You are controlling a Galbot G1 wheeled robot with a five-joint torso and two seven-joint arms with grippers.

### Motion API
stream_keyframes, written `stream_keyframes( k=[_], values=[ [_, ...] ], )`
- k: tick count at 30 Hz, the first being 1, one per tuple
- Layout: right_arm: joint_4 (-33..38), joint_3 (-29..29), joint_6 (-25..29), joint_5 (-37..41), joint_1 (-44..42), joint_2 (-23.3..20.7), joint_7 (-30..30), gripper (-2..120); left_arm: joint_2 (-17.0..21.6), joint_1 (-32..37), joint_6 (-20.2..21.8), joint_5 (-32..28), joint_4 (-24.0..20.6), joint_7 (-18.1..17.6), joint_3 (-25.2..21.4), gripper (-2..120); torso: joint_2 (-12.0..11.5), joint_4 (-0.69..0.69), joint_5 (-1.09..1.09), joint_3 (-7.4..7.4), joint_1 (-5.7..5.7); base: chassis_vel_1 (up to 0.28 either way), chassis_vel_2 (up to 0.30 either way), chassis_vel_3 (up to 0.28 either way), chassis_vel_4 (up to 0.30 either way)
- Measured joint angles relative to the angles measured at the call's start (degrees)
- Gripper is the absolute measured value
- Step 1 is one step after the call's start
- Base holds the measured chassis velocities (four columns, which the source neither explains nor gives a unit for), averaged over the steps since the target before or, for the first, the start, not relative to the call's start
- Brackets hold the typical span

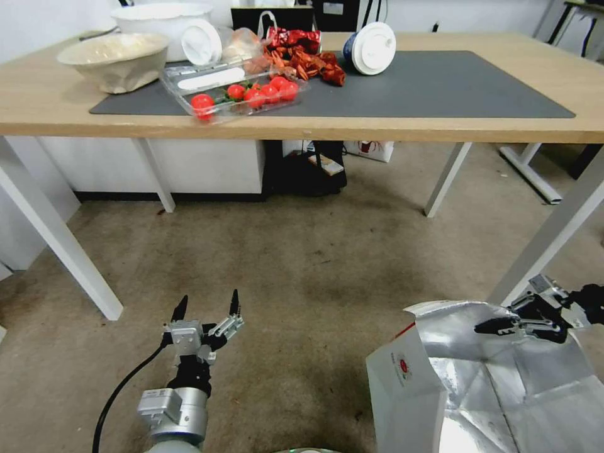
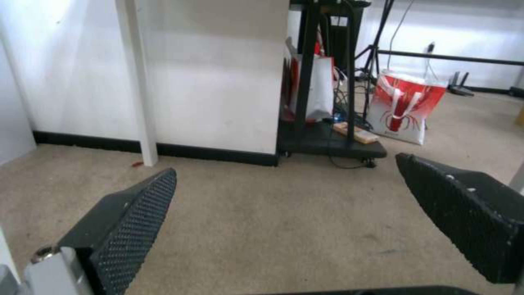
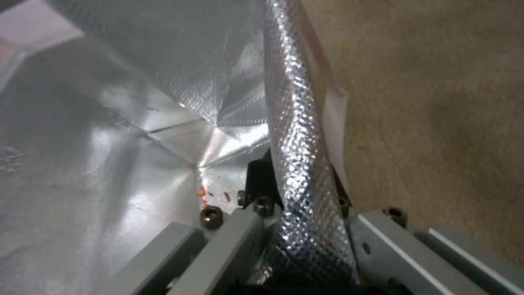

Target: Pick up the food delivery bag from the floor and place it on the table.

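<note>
The food delivery bag [image 1: 453, 377] stands open at the lower right, showing white walls, a small round red logo and silver foil lining. Its bottom is cut off by the picture's edge. My right gripper [image 1: 497, 326] is shut on the bag's far rim. In the right wrist view the foil wall [image 3: 297, 123] runs between that gripper's [image 3: 299, 186] fingers. Over the floor [image 1: 314, 264] at the lower left, my left gripper [image 1: 207, 305] is open and empty, pointing toward the table [image 1: 440, 129]. Its two black pads [image 2: 136, 221] spread wide above the floor [image 2: 273, 213].
On the table lie two bowls [image 1: 116, 60], a clear tray of tomatoes [image 1: 236, 94], a red snack packet [image 1: 302, 60] and a lidded cup [image 1: 371, 47]. White table legs [image 1: 63, 245] flank the floor space. Under the table stand a black cart [image 2: 327, 139] and a red-and-white bag [image 2: 407, 106].
</note>
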Motion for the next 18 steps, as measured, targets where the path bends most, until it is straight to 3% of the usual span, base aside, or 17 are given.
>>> stream_keyframes(
  k=[18],
  values=[
    [-1.0, 0.7, -1.1, 3.4, 0.8, -1.3, -1.5, 0, -0.8, 0.3, 0.7, 0.2, -1.5, -0.3, -0.8, 100, 0.0, -0.01, 0.0, 0.0, 0.0, 0.0, 0.0, 0.0, 0.0]
  ],
)
